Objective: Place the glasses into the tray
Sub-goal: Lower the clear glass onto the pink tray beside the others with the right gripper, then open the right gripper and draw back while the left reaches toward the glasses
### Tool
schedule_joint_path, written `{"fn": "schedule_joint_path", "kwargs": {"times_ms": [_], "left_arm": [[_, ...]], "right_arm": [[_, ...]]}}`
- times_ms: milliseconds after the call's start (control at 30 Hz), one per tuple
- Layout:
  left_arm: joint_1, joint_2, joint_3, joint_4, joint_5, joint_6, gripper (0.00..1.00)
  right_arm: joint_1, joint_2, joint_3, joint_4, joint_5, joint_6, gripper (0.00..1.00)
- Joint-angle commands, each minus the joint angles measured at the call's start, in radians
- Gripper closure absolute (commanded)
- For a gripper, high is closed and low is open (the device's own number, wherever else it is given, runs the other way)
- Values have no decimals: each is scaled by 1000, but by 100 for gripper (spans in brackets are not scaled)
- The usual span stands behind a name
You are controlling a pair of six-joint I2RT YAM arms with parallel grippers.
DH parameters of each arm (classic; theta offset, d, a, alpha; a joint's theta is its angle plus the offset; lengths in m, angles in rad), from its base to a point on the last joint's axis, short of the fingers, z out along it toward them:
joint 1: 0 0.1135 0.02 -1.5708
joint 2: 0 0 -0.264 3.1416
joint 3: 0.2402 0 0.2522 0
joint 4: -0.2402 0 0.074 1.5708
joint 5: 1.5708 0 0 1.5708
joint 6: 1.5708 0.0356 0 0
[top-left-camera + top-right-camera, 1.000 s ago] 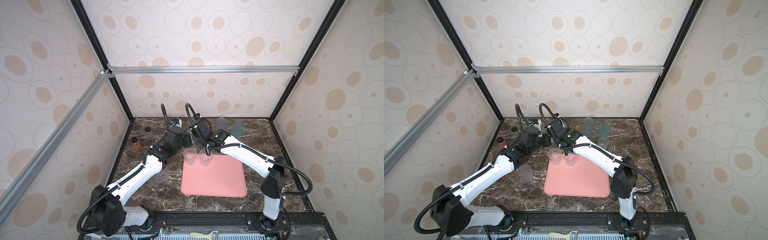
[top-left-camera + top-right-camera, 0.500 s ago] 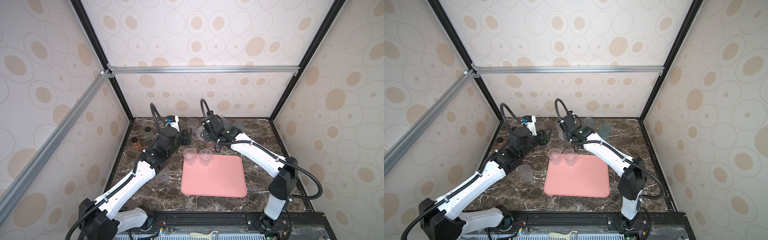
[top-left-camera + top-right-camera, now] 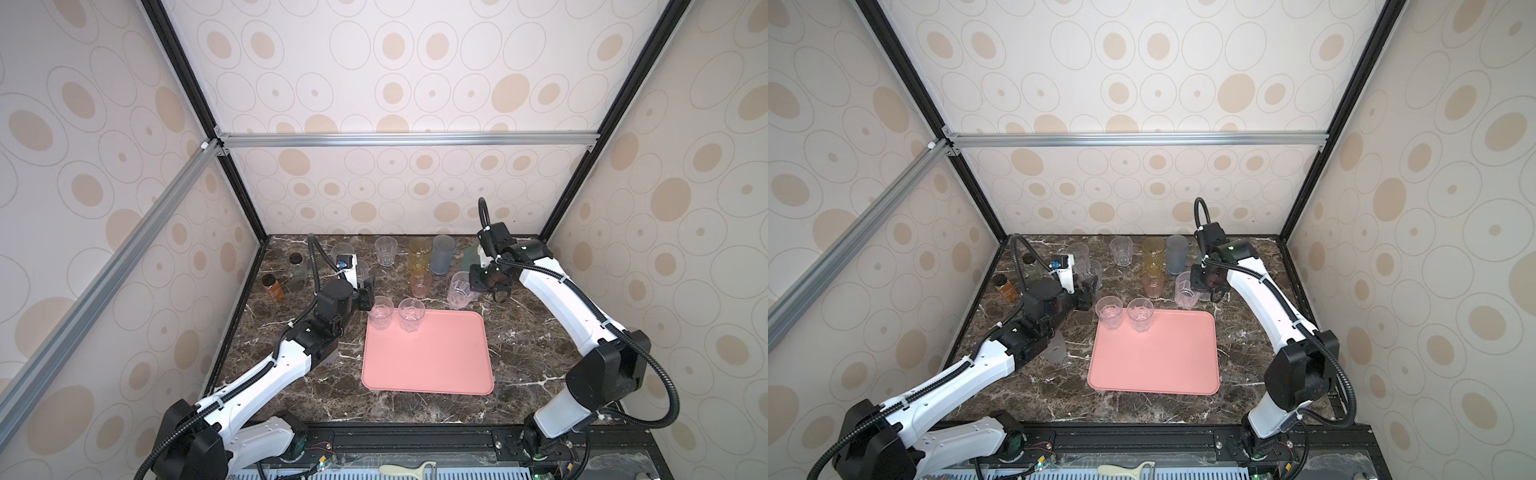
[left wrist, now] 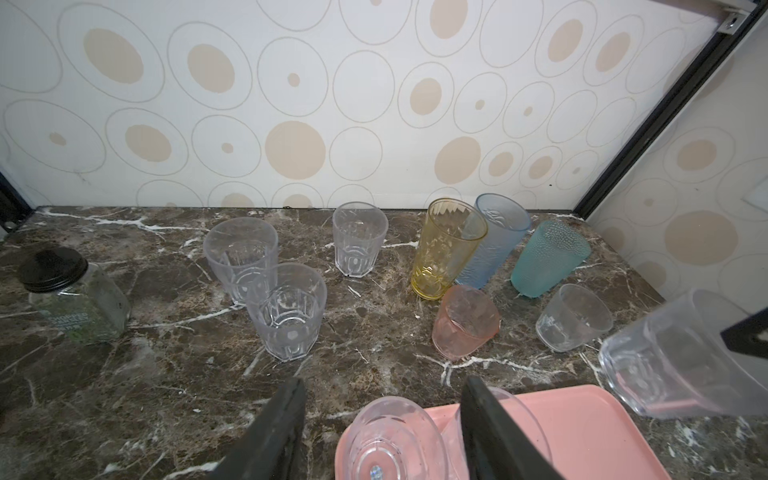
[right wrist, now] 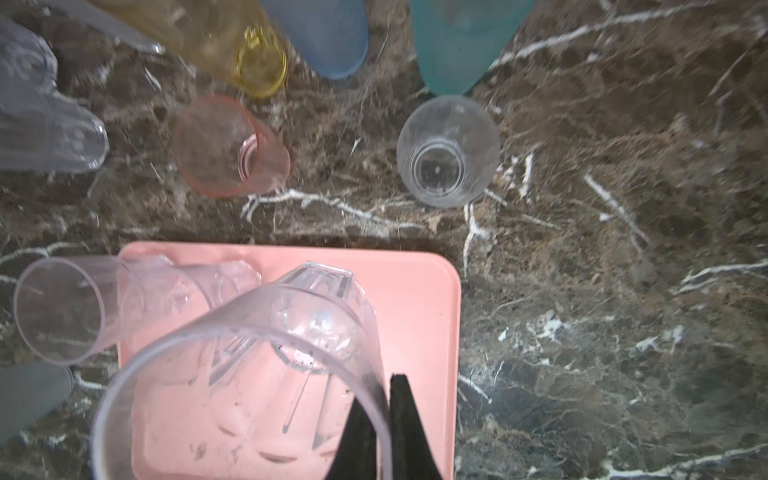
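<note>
Dark marble table across the whole cell floor. Toward 6 o'clock of its middle, flat and salmon-pink in both top views, the tray. Left arm in from 7 o'clock, right arm in from 5 o'clock.

Left gripper spread wide, clasping nothing, just off the tray's 11 o'clock corner. Right gripper pressed together on the rim wall of the held tumbler, pinching it. That tumbler clear, ribbed and tilted, at the tray's 1 o'clock corner.

Inside the tray, upright at the 11 o'clock corner, the corner glass. Just beside it at 3 o'clock, the second tray glass.

Off the tray near the 12 o'clock wall:
- amber tumbler
- blue tumbler
- teal tumbler, partly behind the right arm in both top views
- back clear glass

Toward 11 o'clock, a clear pair, close together.

Smaller still:
- pink glass at 6 o'clock of the amber one
- small clear cup at 6 o'clock of the teal one
- frosted glass at the tray's 9 o'clock, partly under the left arm

At 10 o'clock, well apart from the tray, two black-capped bottles.
</note>
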Motion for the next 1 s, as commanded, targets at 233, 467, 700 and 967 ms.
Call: {"fn": "schedule_joint_path", "kwargs": {"times_ms": [233, 467, 700, 967], "left_arm": [[-10, 33, -29, 104, 10, 23, 40], [-10, 51, -34, 113, 10, 29, 39], [-10, 66, -31, 114, 16, 41, 39], [-9, 72, -32, 113, 20, 35, 39]], "right_arm": [[66, 135, -67, 63, -60, 28, 100], [115, 214, -44, 82, 12, 16, 100], [127, 253, -42, 99, 57, 3, 100], [125, 248, -68, 121, 43, -1, 93]]}}
